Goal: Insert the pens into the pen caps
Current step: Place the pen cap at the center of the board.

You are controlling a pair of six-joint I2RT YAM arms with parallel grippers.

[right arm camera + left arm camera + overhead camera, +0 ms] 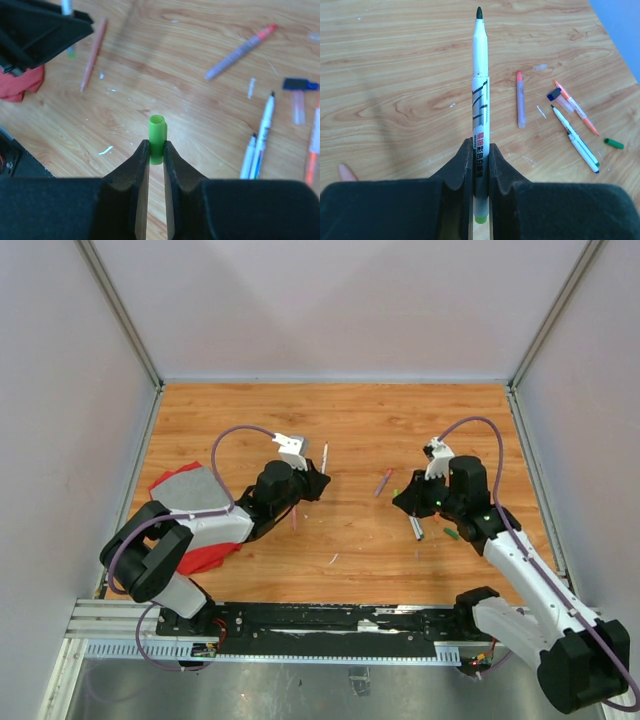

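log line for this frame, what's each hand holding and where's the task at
left hand: shut on green-tipped pen, uncapped | right hand: shut on green cap | stage: pen and cap apart, not yet joined

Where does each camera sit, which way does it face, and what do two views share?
Top external: above, behind the arms, looking down at the table; both show.
Left wrist: looks along the left gripper, shut on a white pen.
Right wrist: looks along the right gripper, shut on a green cap.
Both wrist views show one purple pen.
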